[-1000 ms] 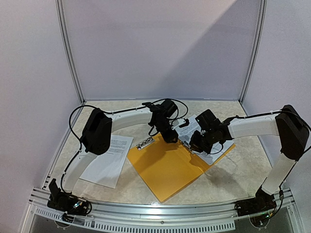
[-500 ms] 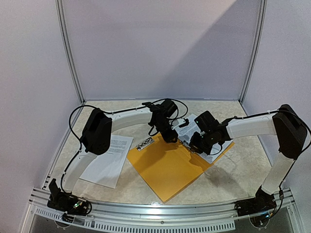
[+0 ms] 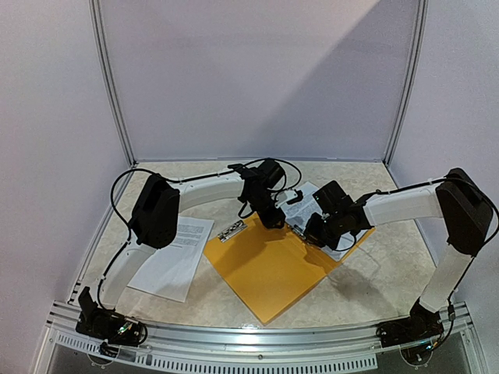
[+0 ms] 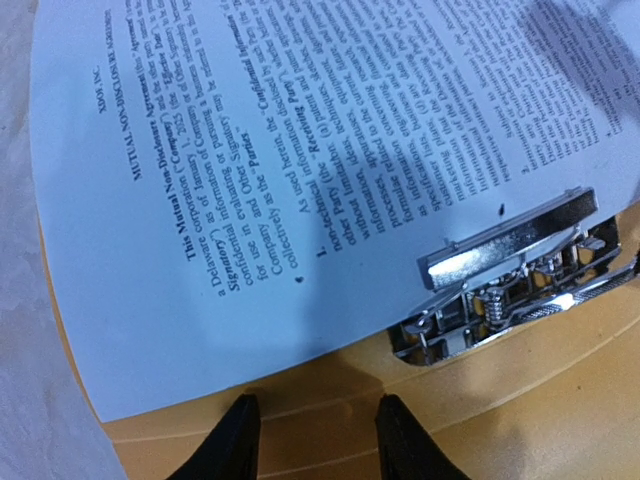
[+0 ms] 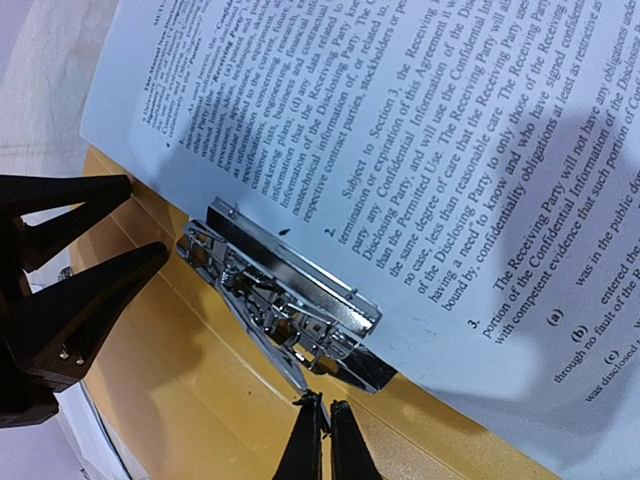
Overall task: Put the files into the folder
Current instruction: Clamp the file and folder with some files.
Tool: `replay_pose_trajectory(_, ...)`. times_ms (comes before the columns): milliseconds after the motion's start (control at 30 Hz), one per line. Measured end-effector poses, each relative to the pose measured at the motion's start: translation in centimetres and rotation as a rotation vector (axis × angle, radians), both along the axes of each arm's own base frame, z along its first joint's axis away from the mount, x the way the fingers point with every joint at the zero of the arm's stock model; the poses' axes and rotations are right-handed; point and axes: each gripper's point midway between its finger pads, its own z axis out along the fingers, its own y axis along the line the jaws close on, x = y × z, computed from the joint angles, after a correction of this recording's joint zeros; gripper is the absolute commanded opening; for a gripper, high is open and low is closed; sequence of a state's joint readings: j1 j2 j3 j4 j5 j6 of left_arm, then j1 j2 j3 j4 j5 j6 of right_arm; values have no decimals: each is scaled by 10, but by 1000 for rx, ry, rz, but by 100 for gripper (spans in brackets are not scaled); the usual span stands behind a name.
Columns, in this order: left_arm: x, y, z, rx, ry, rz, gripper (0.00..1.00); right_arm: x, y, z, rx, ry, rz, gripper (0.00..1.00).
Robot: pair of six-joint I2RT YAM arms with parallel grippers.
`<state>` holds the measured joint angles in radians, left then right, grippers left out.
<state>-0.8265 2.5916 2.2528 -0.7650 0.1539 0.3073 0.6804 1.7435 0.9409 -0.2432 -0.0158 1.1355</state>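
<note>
The orange-yellow folder (image 3: pixel 265 269) lies open in the middle of the table. A white printed sheet (image 3: pixel 300 206) lies on its right half, its edge under the metal clip (image 5: pixel 290 290) by the spine. The clip also shows in the left wrist view (image 4: pixel 510 270). My right gripper (image 5: pixel 322 402) is shut on the tip of the clip's thin lever; in the top view it (image 3: pixel 312 234) sits at the spine. My left gripper (image 4: pixel 315 405) is open and empty just above the folder's spine, beside the sheet's (image 4: pixel 250 150) corner. A second printed sheet (image 3: pixel 171 257) lies on the table to the left.
A small metal piece (image 3: pixel 232 230) lies at the folder's upper left corner. The left gripper's open fingers (image 5: pixel 80 300) show close to the clip in the right wrist view. White walls with metal posts (image 3: pixel 113 86) enclose the table on three sides.
The right gripper has shifted very slightly at the clip. The left arm, the folder and the sheets have not visibly moved.
</note>
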Motion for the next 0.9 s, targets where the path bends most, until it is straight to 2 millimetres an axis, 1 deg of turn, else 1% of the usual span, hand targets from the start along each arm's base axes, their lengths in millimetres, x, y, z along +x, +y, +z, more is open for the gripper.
replay_pose_trajectory(233, 0, 0, 0, 1, -1, 1, 42, 2, -1, -2, -6, -6, -5, 2)
replay_pose_trajectory(500, 0, 0, 0, 2, -2, 1, 42, 2, -3, -8, -9, -10, -9, 2)
replay_pose_trajectory(900, 1, 0, 0, 2, -4, 2, 42, 10, 1, -11, 6, -31, -15, 2)
